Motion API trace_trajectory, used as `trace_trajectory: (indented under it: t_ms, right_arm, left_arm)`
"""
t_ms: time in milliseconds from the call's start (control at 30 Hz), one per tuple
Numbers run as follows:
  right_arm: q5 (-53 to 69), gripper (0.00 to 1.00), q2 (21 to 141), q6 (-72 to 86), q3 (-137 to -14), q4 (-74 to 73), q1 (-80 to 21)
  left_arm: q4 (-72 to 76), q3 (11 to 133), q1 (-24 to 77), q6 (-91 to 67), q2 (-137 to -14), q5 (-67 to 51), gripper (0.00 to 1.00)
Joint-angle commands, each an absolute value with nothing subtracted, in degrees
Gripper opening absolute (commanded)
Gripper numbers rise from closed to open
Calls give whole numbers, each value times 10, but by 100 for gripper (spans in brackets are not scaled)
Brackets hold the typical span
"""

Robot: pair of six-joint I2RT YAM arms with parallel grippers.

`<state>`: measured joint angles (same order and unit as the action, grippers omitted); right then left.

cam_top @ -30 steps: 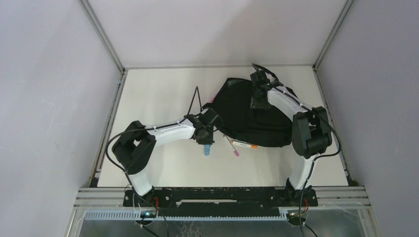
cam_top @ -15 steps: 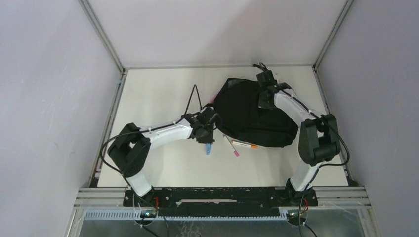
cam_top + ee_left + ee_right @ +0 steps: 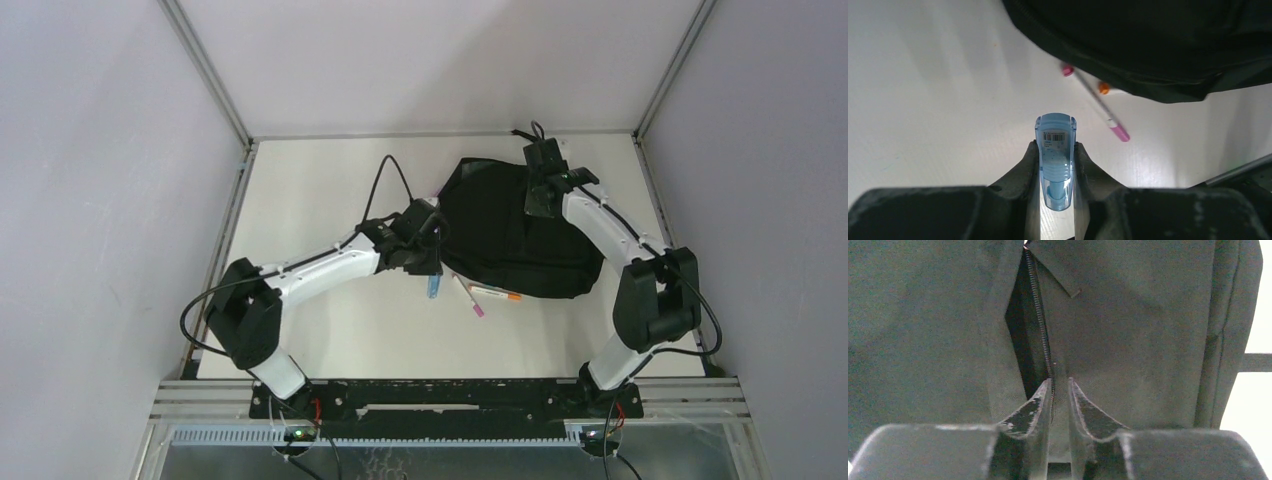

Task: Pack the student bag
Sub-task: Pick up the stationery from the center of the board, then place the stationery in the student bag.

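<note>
The student bag [image 3: 495, 235], black and floppy, lies at the back right of the table. My right gripper [image 3: 540, 207] is over its top. In the right wrist view the gripper [image 3: 1060, 381] is slightly open above the bag fabric [image 3: 1148, 315] right beside the zip, where a dark slit opening [image 3: 1023, 330] gapes. My left gripper [image 3: 430, 270] is shut on a light-blue translucent plastic item [image 3: 434, 288] with a barcode label [image 3: 1055, 136]. It holds the item above the table, just left of the bag's near edge [image 3: 1148, 40].
A pink-capped pen [image 3: 467, 297] and an orange-capped white marker [image 3: 497, 293] lie on the table against the bag's near edge; both show in the left wrist view, the pen [image 3: 1098, 106] and the marker's cap [image 3: 1104, 88]. Grey walls enclose the table.
My left arm has carried the blue item right and farther back, closer to the bag. My right arm has risen a little over the bag, its gripper now nearly shut.
</note>
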<state>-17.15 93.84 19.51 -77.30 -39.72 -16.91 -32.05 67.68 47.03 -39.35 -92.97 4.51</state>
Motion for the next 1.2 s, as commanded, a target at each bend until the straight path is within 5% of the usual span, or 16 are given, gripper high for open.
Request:
trace_trajectory:
  t_ms: [0, 700, 1000, 1167]
  right_arm:
    - [-173, 29, 949, 186, -772, -401, -171]
    - [-166, 59, 992, 173, -795, -387, -187]
    - [-271, 59, 1055, 176, -841, -449, -208]
    - [-283, 48, 1045, 187, -822, -449, -186]
  left_arm:
    - [-312, 732, 472, -375, -907, 22, 0]
    - [-308, 784, 472, -363, -938, -31, 0]
    - [-307, 779, 472, -363, -937, -34, 0]
    - [-305, 790, 472, -359, -939, -39, 0]
